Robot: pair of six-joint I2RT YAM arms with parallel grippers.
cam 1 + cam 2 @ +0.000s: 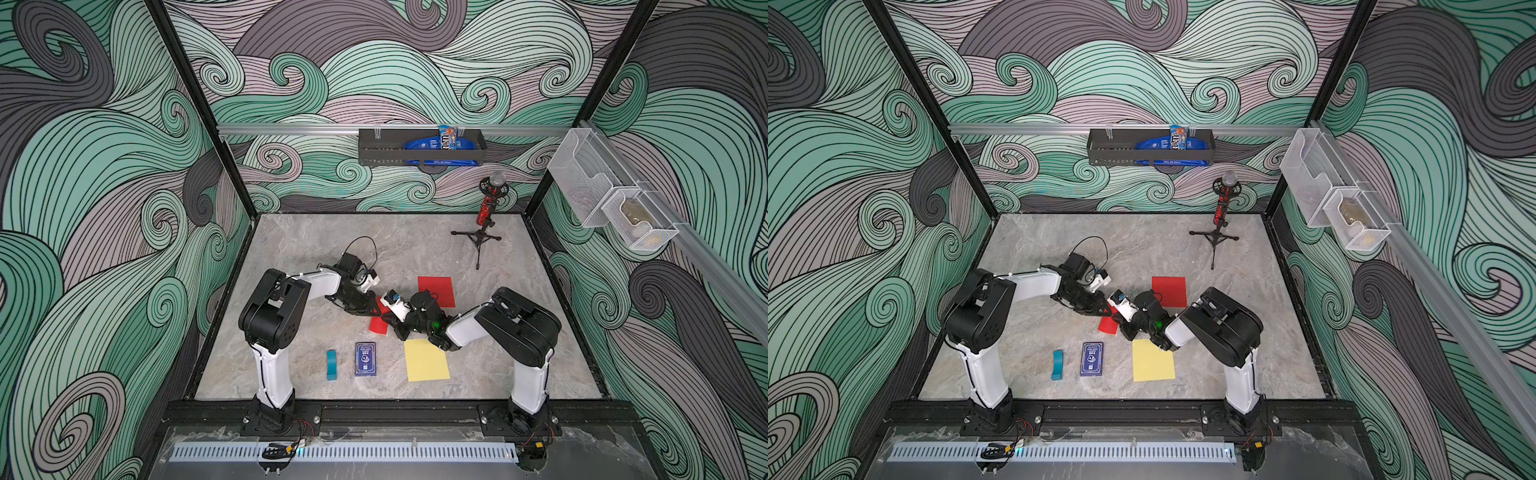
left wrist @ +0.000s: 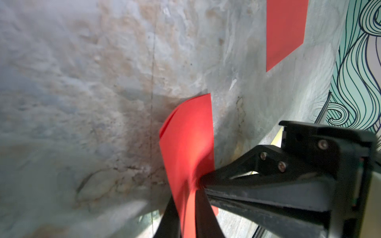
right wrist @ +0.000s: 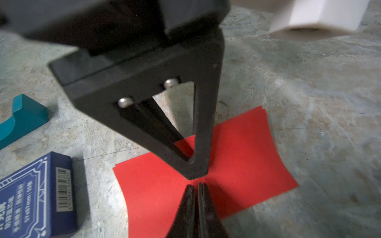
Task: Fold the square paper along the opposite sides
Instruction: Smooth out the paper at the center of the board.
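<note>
Red and doubled over, the square paper [image 3: 243, 156] lies near the middle of the grey marbled counter [image 1: 291, 241], its layers nearly matched, so you look to be at the creasing step. Your right tool [image 3: 196, 186] is closed, tips on the sheet, likely pinning the fold. The paper runs between the fingers of your left tool [image 2: 189, 191]; whether they clamp it I cannot tell. The flat red paper square [image 1: 436, 291], yellow paper square [image 1: 426, 360], dark blue card box [image 1: 365, 358] and teal curved block [image 1: 331, 364] lie apart, out of the way.
</note>
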